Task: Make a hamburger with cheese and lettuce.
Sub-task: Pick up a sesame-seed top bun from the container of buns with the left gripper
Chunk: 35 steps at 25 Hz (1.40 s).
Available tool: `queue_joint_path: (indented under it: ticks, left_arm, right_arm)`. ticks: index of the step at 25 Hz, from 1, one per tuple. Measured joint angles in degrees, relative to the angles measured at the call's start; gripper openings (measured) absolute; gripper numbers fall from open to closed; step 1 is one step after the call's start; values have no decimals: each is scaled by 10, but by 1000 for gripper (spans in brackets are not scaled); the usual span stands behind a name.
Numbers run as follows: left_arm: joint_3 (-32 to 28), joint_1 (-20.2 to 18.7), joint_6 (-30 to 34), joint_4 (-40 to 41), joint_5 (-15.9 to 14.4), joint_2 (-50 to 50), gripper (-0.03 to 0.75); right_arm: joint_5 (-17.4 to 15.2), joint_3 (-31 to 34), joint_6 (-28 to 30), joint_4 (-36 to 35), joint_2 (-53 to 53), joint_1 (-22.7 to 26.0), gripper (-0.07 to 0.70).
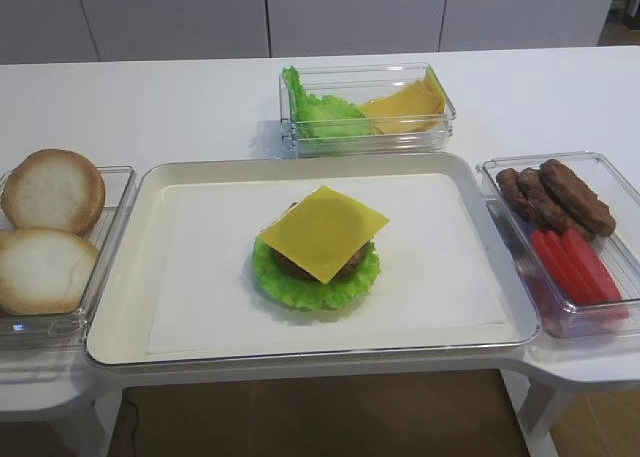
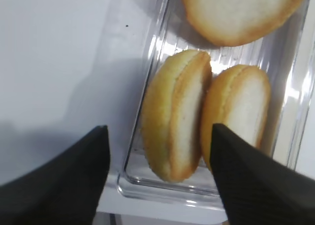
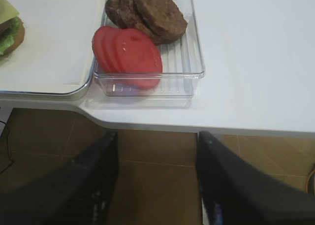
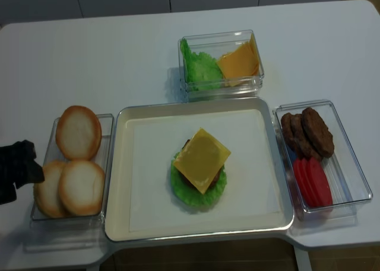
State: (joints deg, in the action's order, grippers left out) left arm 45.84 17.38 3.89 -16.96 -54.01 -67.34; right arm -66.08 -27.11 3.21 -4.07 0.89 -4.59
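Observation:
The hamburger (image 1: pixel 318 252) lies mid-tray as a stack: a bun half at the bottom, the ruffled round lettuce (image 1: pixel 300 289) on it, then a brown patty (image 1: pixel 352 262), and the square yellow cheese (image 1: pixel 324 232) on top. Its edge also shows in the right wrist view as the hamburger (image 3: pixel 10 30). My left gripper (image 2: pixel 158 129) is open, hovering at the left edge of the bun container (image 2: pixel 147 185). Its fingers straddle a pale bun half (image 2: pixel 174 116) standing on edge, without touching it. From above, the left gripper (image 4: pixel 24 164) sits just left of that container. My right gripper (image 3: pixel 157 136) is open and empty, at the table's front edge over the floor.
The white tray (image 1: pixel 180 277) fills the middle. The clear bun container (image 4: pixel 71 223) on the left holds three bun halves (image 4: pixel 78 131). A back container (image 1: pixel 300 137) holds tall green leaves and orange-yellow slices. The right container (image 3: pixel 147 89) holds patties (image 3: pixel 160 13) and tomato slices (image 3: pixel 133 52).

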Motion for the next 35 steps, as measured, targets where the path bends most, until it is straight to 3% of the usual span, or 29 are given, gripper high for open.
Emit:
queue_joint_path:
  ticks: [22, 35]
  left_arm:
    - [3, 0, 112, -27, 22, -70, 420]
    - [4, 0, 123, -36, 24, -77, 260]
  right_arm:
    - [0, 0, 0, 0, 0, 0, 387]
    - [0, 0, 1, 0, 0, 0, 387]
